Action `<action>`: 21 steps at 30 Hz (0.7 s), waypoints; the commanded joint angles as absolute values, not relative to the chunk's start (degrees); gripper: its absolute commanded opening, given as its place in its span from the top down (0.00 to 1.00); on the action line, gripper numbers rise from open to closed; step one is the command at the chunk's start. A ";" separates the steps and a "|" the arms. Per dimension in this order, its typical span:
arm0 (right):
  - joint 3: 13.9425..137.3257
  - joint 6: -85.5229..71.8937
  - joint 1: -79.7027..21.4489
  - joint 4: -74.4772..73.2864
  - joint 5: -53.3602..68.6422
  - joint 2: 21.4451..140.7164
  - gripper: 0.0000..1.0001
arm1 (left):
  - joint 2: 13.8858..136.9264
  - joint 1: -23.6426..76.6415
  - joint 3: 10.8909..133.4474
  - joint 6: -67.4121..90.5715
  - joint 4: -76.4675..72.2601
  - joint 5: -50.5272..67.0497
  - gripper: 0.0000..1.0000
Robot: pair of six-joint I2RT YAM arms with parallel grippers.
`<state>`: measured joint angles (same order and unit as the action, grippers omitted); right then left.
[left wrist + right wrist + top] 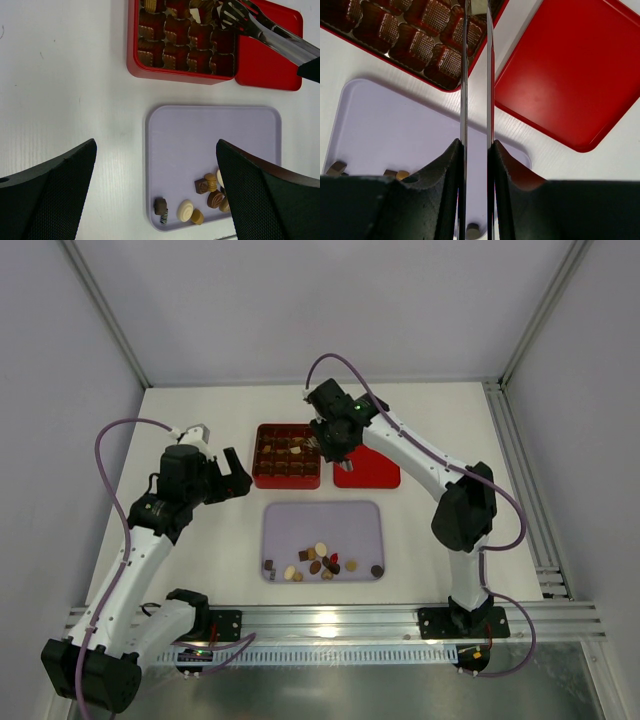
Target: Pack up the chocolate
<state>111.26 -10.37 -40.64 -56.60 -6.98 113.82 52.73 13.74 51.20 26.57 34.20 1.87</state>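
Note:
Several loose pieces of chocolate point(320, 562) lie at the near edge of the lilac tray point(322, 515); the left wrist view shows these brown, tan and cream chocolates point(210, 192) in the tray's point(210, 135) corner. My right gripper point(332, 436) is shut on metal tongs point(465, 75), whose tips point(231, 15) hang over the right side of the red box point(287, 481). Whether the tips hold a sweet I cannot tell. Some far compartments hold sweets point(290, 448). My left gripper point(238, 475) is open and empty, hovering left of the box.
The red lid point(370, 472) lies flat right of the box, not touching it. In the right wrist view the box rim point(380, 56), lid point(570, 70) and tray point(385, 120) surround the tongs. A metal frame edges the table.

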 commanded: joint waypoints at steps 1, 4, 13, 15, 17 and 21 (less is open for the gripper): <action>113.47 -9.84 -40.34 -53.53 -9.14 113.47 0.74 | 52.12 13.45 52.65 26.10 33.31 2.64 0.00; 112.68 -10.02 -40.34 -53.00 -9.40 113.38 0.74 | 52.12 13.45 52.65 26.10 33.31 2.64 0.00; 112.41 -10.28 -40.34 -52.91 -9.14 113.82 0.72 | 52.21 13.45 52.65 26.10 33.31 2.55 0.00; 112.41 -10.11 -40.34 -53.00 -9.05 113.82 0.69 | 52.21 13.45 52.56 26.10 33.31 2.55 0.00; 112.33 -10.20 -40.43 -53.09 -9.05 113.82 0.69 | 52.21 13.45 52.56 26.02 33.31 2.55 0.00; 112.41 -10.20 -40.43 -53.26 -8.88 113.82 0.68 | 52.03 13.45 52.56 26.10 33.22 2.37 0.00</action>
